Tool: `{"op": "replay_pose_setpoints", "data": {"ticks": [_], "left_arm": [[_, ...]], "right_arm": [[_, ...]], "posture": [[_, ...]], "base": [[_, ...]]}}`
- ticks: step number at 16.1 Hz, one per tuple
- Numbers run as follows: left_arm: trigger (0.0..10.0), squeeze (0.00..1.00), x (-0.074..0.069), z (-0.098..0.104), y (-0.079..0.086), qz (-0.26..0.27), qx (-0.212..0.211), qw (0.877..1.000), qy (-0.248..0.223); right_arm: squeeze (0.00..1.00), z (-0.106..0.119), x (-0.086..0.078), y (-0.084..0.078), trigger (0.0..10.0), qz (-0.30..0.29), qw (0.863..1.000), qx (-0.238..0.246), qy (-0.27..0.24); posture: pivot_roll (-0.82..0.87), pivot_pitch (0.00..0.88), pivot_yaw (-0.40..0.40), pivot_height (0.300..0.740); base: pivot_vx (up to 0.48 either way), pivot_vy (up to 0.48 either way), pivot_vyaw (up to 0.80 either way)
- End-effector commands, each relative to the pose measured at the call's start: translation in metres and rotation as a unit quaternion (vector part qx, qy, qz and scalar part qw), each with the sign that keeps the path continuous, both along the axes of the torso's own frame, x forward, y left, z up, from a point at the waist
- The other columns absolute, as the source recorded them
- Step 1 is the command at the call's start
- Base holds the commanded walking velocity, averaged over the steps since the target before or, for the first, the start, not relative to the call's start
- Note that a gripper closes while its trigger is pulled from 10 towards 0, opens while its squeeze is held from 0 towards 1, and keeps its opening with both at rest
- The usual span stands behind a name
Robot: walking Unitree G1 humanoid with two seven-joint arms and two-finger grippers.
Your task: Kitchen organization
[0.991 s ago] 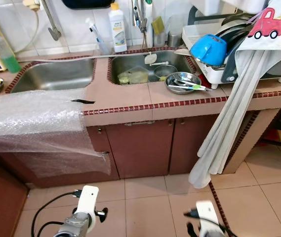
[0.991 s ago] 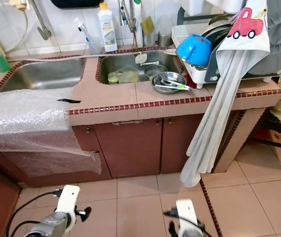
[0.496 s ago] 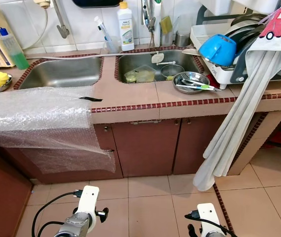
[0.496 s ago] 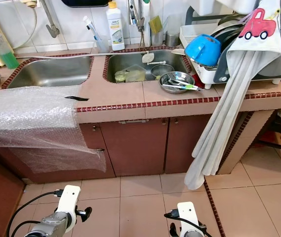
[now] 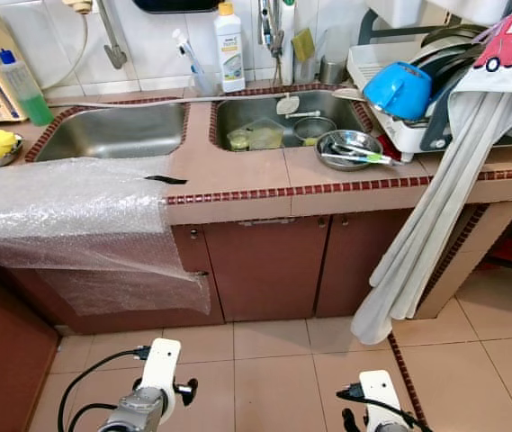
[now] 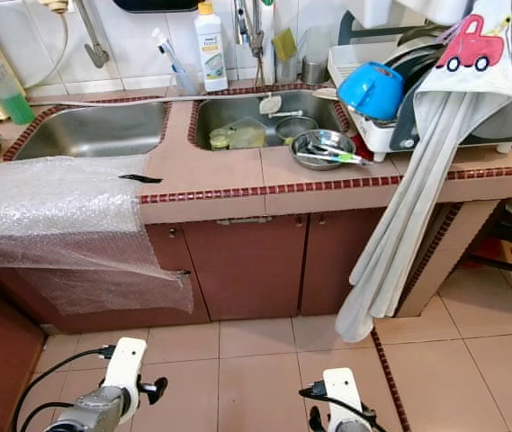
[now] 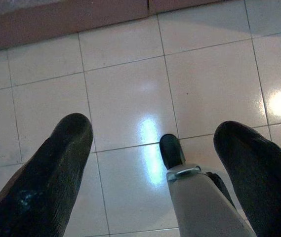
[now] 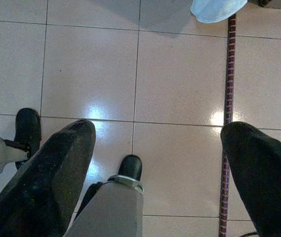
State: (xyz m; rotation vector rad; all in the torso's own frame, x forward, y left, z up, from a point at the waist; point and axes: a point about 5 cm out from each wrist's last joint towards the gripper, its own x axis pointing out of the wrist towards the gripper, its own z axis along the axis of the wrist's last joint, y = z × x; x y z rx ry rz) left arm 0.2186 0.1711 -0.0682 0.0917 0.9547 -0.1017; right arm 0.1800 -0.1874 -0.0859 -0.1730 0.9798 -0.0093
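Observation:
A tiled kitchen counter [image 5: 238, 175] stands before me with two steel sinks. The left sink [image 5: 112, 135] is bare. The right sink [image 5: 278, 121] holds several dishes and a plastic tub. A steel bowl [image 5: 348, 148] with utensils in it sits on the counter in front of a dish rack [image 5: 399, 135] that carries a blue pot [image 5: 401, 88]. Both arms hang low over the floor. The left gripper [image 7: 155, 168] and the right gripper [image 8: 155, 173] are open, with nothing but tiles between their fingers.
Bubble wrap [image 5: 67, 216] drapes over the counter's left part and down the cabinet. A long pale towel [image 5: 426, 243] hangs from the rack almost to the floor. A white soap bottle [image 5: 229, 36] and a green bottle [image 5: 20, 85] stand by the wall. Brown cabinet doors [image 5: 269, 265] are closed.
The whole picture shifted right and slightly up over the first half second, so the camera moved. Nothing on the counter moved and both arms hang as before.

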Motion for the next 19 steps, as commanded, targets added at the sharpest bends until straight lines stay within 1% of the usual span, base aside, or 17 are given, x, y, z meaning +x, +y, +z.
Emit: {"op": "replay_pose_setpoints", "data": {"ticks": [1,16,17,18,19], "left_arm": [[10.0,0.00,-0.0006,0.0001,0.0047,0.002,0.006,1.000,0.002],[10.0,0.00,-0.0006,0.0001,0.0047,0.002,0.006,1.000,0.002],[10.0,0.00,-0.0006,0.0000,0.0047,0.001,0.007,1.000,0.003],[10.0,0.00,-0.0061,-0.0028,0.0088,-0.010,0.019,1.000,0.015],[10.0,0.00,-0.0066,-0.0031,0.0092,-0.011,0.021,1.000,0.016]], "right_arm": [[0.00,0.0013,0.0030,0.0018,10.0,0.004,1.000,0.000,-0.007],[0.00,0.0013,0.0030,0.0018,10.0,0.004,1.000,0.000,-0.007],[0.00,0.0008,0.0015,0.0020,10.0,0.001,1.000,0.003,-0.008],[0.00,-0.0027,-0.0034,0.0070,10.0,0.014,1.000,0.005,0.015],[0.00,-0.0031,-0.0038,0.0077,10.0,0.016,1.000,0.005,0.018]], "posture": [[-0.04,0.000,0.082,0.740],[-0.04,0.000,0.082,0.740],[0.00,0.000,0.000,0.740],[-0.03,0.000,0.083,0.740],[-0.03,0.000,0.083,0.740]], "base": [[0.000,0.000,0.00],[0.000,0.000,0.00],[0.000,0.000,0.00],[0.000,0.000,0.00],[0.000,0.000,0.00]]}}
